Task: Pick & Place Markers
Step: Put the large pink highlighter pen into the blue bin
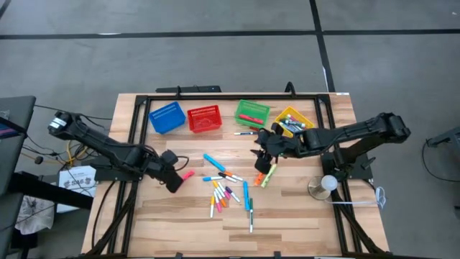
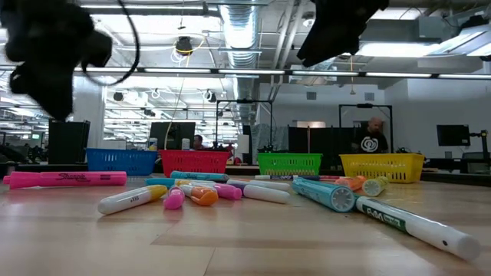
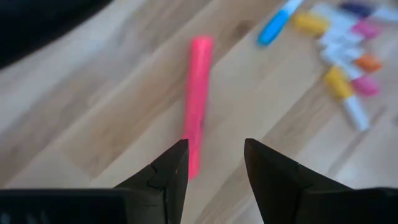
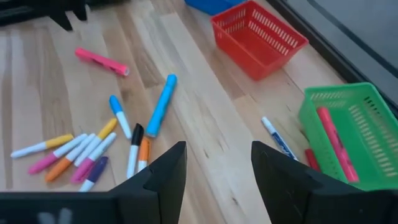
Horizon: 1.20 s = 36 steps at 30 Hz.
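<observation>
**A:** Where do the markers lie on the worktop [image 1: 287, 216]?

**B:** Most are scattered in a loose cluster of markers [image 1: 226, 191] near the middle of the wooden surface, in blue, pink, orange, yellow and white. One pink marker [image 1: 187, 175] lies apart, to the left of the cluster. A row of four small baskets stands along the far edge: a blue basket [image 1: 167, 117], a red basket [image 1: 204, 119], a green basket [image 1: 252, 113] with a red marker [image 4: 334, 143] inside, and a yellow basket [image 1: 293, 119] that also holds some markers.

**A:** And the left pincer [image 1: 172, 181]?

**B:** It hovers just beside the lone pink marker. In the left wrist view the marker runs away from the pincer, its near end beside one fingertip [image 3: 176, 163] rather than centred in the gap. The jaws stand apart with nothing between them.

**A:** What about the right pincer [image 1: 262, 160]?

**B:** It sits toward the right of the cluster, close to the green and yellow baskets. An orange and a green marker [image 1: 267, 175] lie just beside it on the wood. Its own wrist view shows the jaws parted and empty, looking over the cluster, with a blue-capped marker [image 4: 277, 138] lying near the green basket.

**A:** Anything beyond the worktop?

**B:** The low view shows a person [image 2: 373, 139] standing in the room behind the yellow basket.
</observation>
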Available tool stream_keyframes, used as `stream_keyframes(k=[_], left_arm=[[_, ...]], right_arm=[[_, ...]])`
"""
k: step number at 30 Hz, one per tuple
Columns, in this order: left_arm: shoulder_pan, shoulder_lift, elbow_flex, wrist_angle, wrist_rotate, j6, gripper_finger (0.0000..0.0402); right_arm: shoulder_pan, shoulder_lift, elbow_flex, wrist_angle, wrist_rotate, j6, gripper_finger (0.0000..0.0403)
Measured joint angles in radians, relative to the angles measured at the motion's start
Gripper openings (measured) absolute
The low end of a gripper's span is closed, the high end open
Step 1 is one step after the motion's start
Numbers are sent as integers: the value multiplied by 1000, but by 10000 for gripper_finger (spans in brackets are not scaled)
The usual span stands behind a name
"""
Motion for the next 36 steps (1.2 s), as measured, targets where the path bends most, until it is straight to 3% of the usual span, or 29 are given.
stream_keyframes(k=[9, 24, 31, 36], left_arm=[[-15, 75, -105, 195, 15, -17, 154], [-15, 342, -98, 231, -25, 22, 154], [-15, 325, -104, 247, -57, 21, 153], [-13, 296, -108, 251, -66, 18, 124]], right_arm=[[-13, -57, 0, 41, 0, -26, 158], [-50, -85, 0, 78, -3, -46, 155], [-50, -85, 0, 79, -4, -51, 148], [-50, -85, 0, 79, -4, -51, 144]])
